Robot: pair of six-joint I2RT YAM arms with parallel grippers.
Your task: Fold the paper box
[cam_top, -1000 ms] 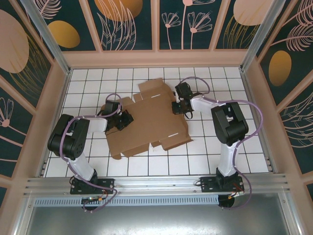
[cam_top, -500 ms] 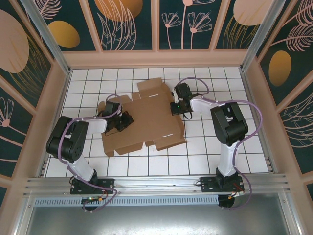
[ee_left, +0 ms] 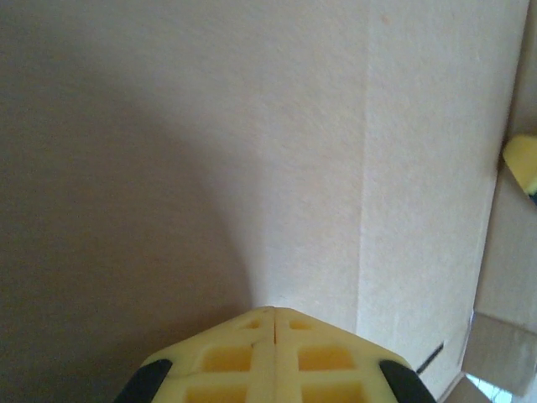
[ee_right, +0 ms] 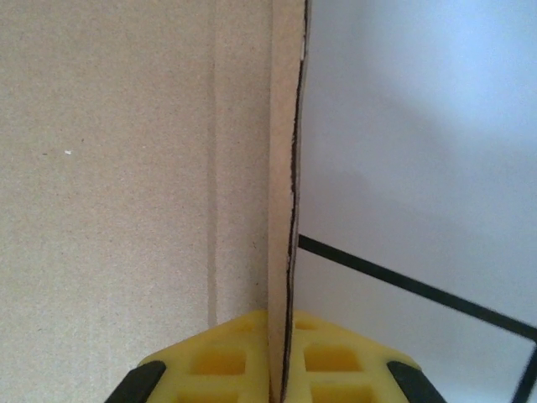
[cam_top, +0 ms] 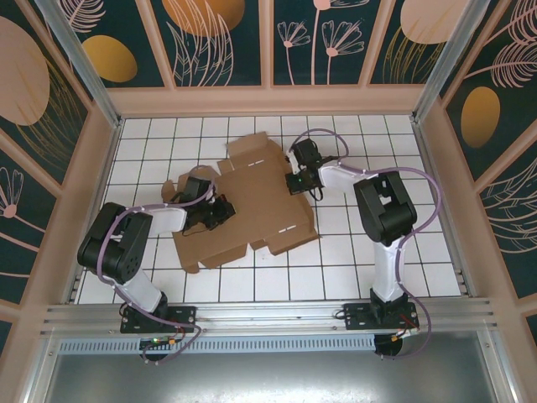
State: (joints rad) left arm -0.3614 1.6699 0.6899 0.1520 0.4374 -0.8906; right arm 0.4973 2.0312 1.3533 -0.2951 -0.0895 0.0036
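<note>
Paper box (cam_top: 252,206) now farther left, edge pinched inside right tool (ee_right: 281,327)

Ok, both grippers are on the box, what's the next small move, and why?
Probably lift the right gripper, swinging its pinched edge of the box up about the crease; the box lies mostly flat, and the shut left gripper seems to pin it.

Seen from above, the paper box (cam_top: 252,210) hides part of the tiled table (cam_top: 403,252), and the fingertips of the left gripper (cam_top: 220,210) and right gripper (cam_top: 292,183) are too small to make out against the cardboard. At the left wrist, a yellow object (ee_left: 522,161) is cut off by the right edge and unidentifiable. Both wrist cameras crop the fingers at the bottom edge.
</note>
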